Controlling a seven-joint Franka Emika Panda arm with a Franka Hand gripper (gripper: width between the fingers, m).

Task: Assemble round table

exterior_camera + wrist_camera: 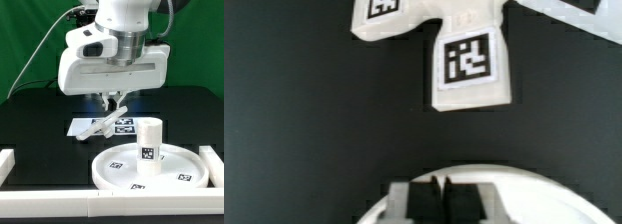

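Exterior view: we see the black table [40, 118] carrying the round disc [170, 160] toward the exterior view's right, the cylinder leg [150, 140] upright on it. The cross-shaped foot [92, 128] lies tilted under the clenched, empty claw [113, 103].

Disc [180, 158]: white, black-white square tags on top. Leg [150, 130]: white, one black-white tag. Cross foot [473, 92]: white, black-white tags. Desk [35, 125]: black. Backdrop [25, 40]: green. Rails [12, 165]: white. Arm housing [100, 62]: white.
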